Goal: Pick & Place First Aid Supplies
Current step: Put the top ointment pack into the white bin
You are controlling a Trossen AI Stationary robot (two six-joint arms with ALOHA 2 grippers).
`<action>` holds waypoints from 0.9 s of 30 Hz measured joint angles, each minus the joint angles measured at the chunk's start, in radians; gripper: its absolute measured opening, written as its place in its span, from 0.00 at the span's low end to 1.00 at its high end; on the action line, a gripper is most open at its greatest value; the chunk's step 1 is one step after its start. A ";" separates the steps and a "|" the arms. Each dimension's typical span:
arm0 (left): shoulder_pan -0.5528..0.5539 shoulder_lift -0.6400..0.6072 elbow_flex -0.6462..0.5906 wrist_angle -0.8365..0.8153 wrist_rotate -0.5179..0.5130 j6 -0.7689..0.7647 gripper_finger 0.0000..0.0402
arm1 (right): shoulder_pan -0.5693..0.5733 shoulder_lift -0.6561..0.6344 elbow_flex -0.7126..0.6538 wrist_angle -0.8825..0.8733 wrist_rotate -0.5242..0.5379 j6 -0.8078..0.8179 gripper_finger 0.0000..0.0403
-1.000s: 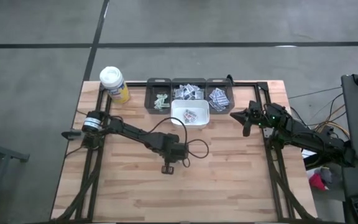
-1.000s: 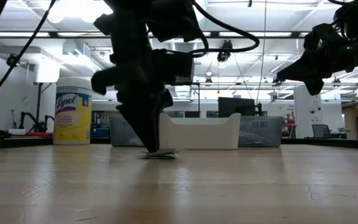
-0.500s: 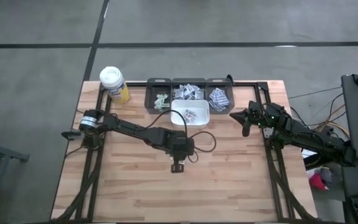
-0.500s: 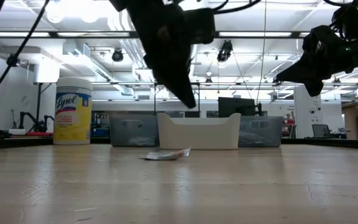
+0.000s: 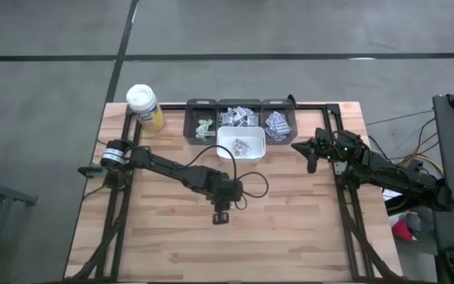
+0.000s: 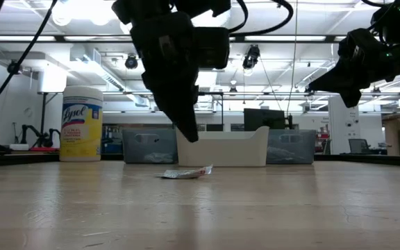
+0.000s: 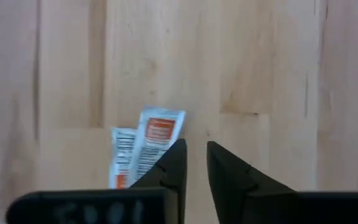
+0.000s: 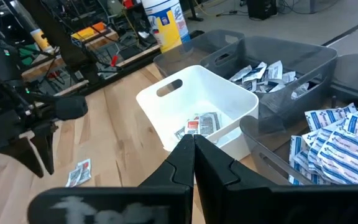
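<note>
1. my left gripper (image 6: pixel 189 133) hangs above the middle of the table (image 5: pixel 290 237), fingers pointing down, clear of the wood. in my left wrist view the fingers (image 7: pixel 173 163) stand a narrow gap apart with nothing between them, so i hold nothing.

2. the packets (image 7: pixel 143 151) i am after, two small white ones with orange-red print, one overlapping the other, lie flat on the bare wood just beside my fingertips, off to one side and not between them. from table height they show as a thin curled scrap (image 6: pixel 185 172) below and slightly to one side of the gripper.

3. the rest of the supplies sit at the far edge: three grey bins (image 5: pixel 203 126) in a row, and a white bin (image 5: pixel 241 145) in front of the middle one, already holding a few packets.

4. my right gripper (image 5: pixel 312 155) waits raised near the right end of the bins, fingers pressed together, empty.

5. i judge this to be the pick step, not yet made. next i must open wider, shift sideways until a packet lies between the fingers, then come down to the wood. the packets are thin and flat, so the fingertips may slide over them or take both.
</note>
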 joint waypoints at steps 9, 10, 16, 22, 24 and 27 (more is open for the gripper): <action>-0.003 0.031 -0.017 0.134 -0.019 -0.019 0.23 | 0.000 0.000 0.000 0.000 0.000 0.000 0.02; -0.003 0.035 -0.016 0.134 -0.027 -0.018 0.23 | 0.000 0.000 0.000 0.000 0.001 0.000 0.02; 0.012 0.053 -0.015 0.129 -0.049 0.035 0.24 | 0.000 0.001 0.000 0.000 0.000 0.003 0.02; 0.030 0.053 -0.014 0.088 -0.074 0.086 0.23 | 0.000 0.000 0.000 0.000 0.000 0.003 0.02; 0.035 0.053 -0.014 0.089 -0.074 0.088 0.23 | 0.000 0.000 0.000 0.000 0.000 0.003 0.02; 0.038 0.056 -0.015 0.087 -0.075 0.113 0.23 | 0.000 0.000 0.000 0.000 0.000 0.003 0.02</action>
